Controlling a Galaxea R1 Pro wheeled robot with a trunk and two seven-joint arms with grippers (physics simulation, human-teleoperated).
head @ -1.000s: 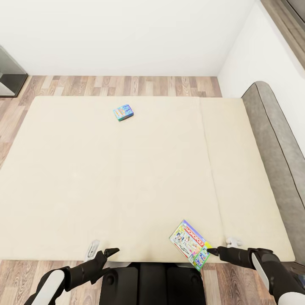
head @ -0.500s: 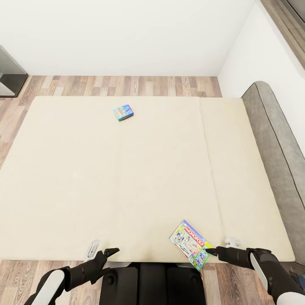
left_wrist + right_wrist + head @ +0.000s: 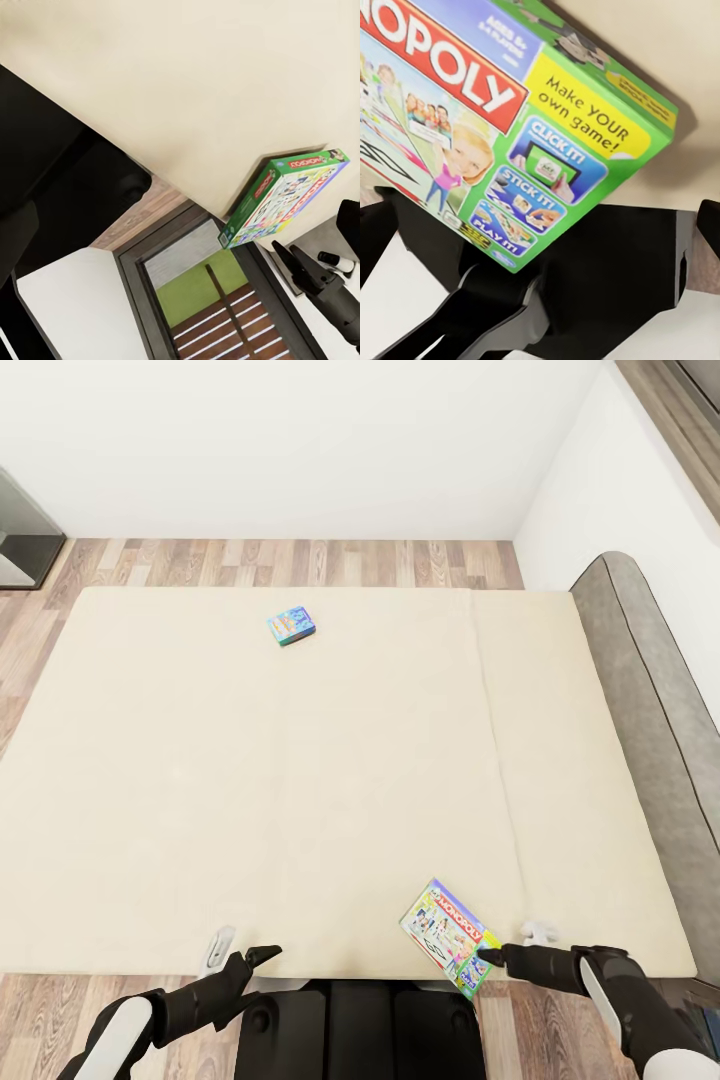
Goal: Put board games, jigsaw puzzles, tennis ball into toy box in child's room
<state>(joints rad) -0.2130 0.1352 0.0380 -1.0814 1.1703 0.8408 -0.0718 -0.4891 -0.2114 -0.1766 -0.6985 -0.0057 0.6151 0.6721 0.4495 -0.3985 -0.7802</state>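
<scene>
1. White-walled room with wood-plank floor (image 3: pixel 300 560); wide beige bed (image 3: pixel 250 780) with a grey headboard (image 3: pixel 640 690) along one side.
2. Lay flat near the bed's near edge, one corner jutting over it: the Monopoly board game (image 3: pixel 450 937), a thin green-edged box with red lettering and a yellow "Make YOUR own game!" panel, plain in the right wrist view (image 3: pixel 510 127).
3. Lay far across the mattress, well apart from the first: a smaller blue board game (image 3: pixel 291 626).
4. Judged light and stiff, printed card likely slick; best pinched across the thin edge at the overhanging corner, since flat faces give no purchase from above.
5. Reached toward that corner from beside: right gripper (image 3: pixel 497 954), tip just at the box's edge; could not tell from these views whether its fingers were spread or pressed together.
6. Hovered off the bed's near edge, holding nothing: left gripper (image 3: pixel 255 958), fingers (image 3: pixel 268 952) wide open.
</scene>
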